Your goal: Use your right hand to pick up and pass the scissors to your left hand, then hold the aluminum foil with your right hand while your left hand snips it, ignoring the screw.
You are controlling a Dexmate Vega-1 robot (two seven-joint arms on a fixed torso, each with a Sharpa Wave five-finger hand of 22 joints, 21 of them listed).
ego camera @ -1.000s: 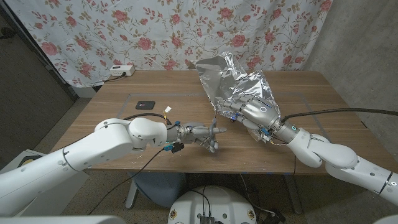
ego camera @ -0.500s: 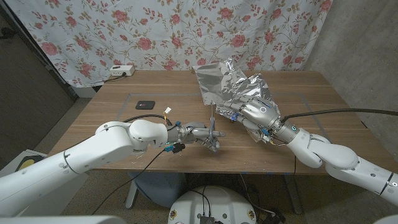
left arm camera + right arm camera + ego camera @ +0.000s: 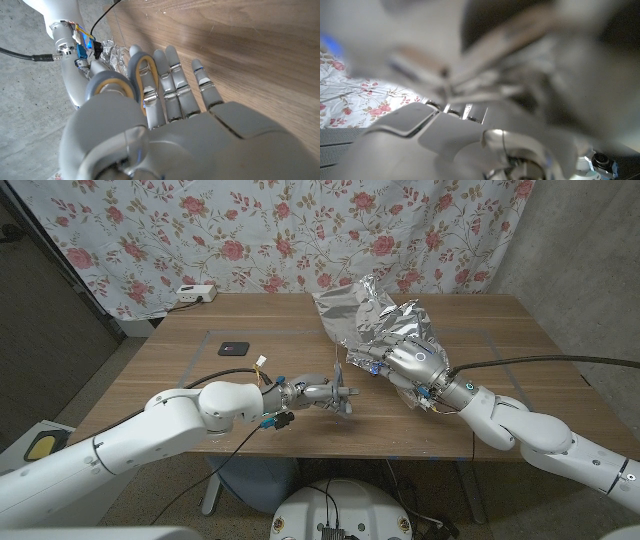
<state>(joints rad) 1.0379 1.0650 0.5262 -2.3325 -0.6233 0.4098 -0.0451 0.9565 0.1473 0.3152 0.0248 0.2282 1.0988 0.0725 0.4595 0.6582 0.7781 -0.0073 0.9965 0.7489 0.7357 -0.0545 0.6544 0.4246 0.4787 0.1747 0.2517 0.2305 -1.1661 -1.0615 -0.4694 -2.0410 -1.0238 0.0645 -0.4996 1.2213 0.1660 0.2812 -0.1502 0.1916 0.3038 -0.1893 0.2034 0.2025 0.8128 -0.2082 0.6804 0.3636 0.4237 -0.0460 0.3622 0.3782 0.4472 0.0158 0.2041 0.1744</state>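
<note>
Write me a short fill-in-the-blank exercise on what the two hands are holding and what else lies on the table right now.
1. The right hand grips the crumpled aluminum ____.
2. The left hand holds the ____, its handles showing in the left wrist view.
3. The small black object lies on the wooden ____.

Missing words: foil; scissors; table

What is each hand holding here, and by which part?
Left hand holds the scissors by their handles, blades up. Right hand grips the aluminum foil at its lower edge.
</note>
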